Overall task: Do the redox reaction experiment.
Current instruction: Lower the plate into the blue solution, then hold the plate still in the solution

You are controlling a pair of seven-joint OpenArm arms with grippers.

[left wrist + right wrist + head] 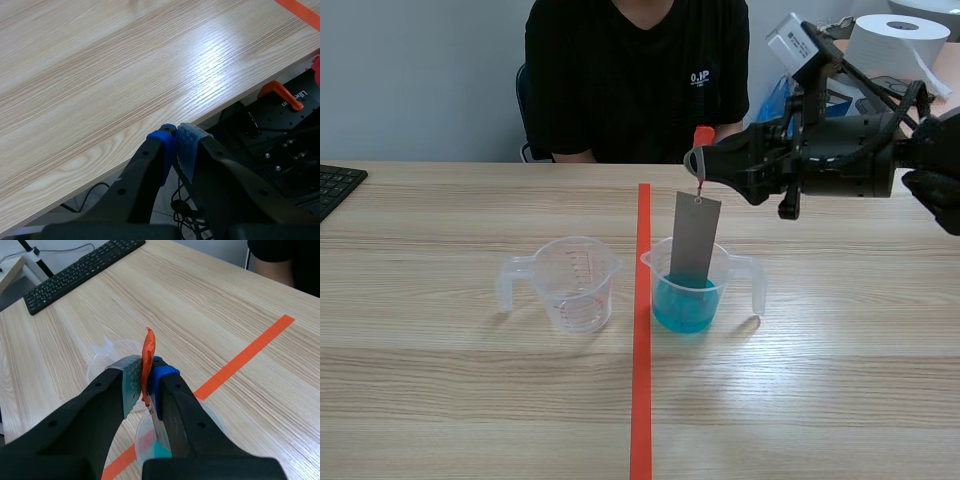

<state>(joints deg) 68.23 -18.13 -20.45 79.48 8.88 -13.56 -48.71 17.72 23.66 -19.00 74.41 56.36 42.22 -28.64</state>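
Observation:
A grey metal strip (696,238) hangs by a thin string from an orange tag (703,135). My right gripper (699,163) is shut on that tag, raised above the table right of the tape line. The strip's lower end dips into a clear beaker (692,285) of blue liquid (683,305). An empty clear measuring cup (574,282) stands left of the line. In the right wrist view the orange tag (148,354) is pinched in the gripper (142,376), with the blue beaker (161,449) under it and the empty cup (106,356) ahead. My left gripper (176,138) is shut on nothing, past the table's near edge.
An orange tape line (642,330) runs down the table's middle. A person in black (635,70) sits across the table. A keyboard (334,187) lies at the far left. A paper roll (897,45) stands behind the right arm. An orange clamp (280,94) sits below the table edge.

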